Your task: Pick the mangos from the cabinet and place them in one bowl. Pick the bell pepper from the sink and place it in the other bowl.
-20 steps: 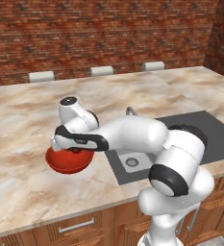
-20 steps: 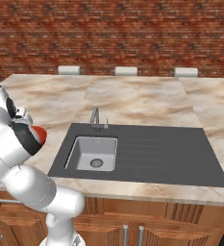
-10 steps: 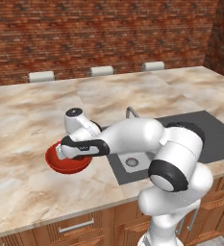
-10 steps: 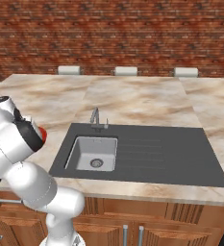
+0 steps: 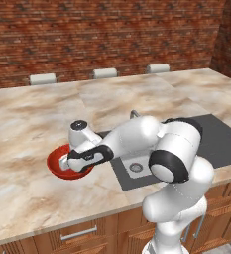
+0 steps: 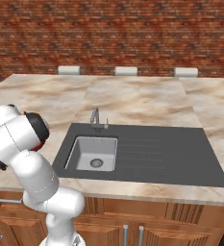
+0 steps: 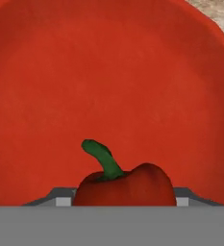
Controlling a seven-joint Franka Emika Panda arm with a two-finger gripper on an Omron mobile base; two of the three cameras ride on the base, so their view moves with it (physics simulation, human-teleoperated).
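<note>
The other bowl [image 5: 53, 164], shallow and bright red, sits on the marble counter left of the sink [image 6: 92, 153]. My gripper [image 5: 68, 162] reaches down into it from the right. In the hand view the bowl's red inside [image 7: 108, 72] lies close ahead. The dark red bell pepper [image 7: 128, 187] with its green stem sits between my fingertips, and the gripper [image 7: 123, 202] is shut on it, low over the bowl's floor. The sink basin [image 5: 137, 166] holds nothing I can see. The mangos, the cabinet and the one bowl are out of view.
A faucet [image 6: 95, 116] stands behind the basin, and a dark drainboard [image 6: 156, 153] stretches to its right. Pale stool tops [image 5: 42, 78] line the counter's far edge. Wooden drawers [image 5: 77, 233] run below the front edge. My arm [image 6: 22, 139] covers the counter's left part.
The hand has come down and slightly right, carrying the bell pepper lower into the red bowl. The grip on the pepper is the same.
</note>
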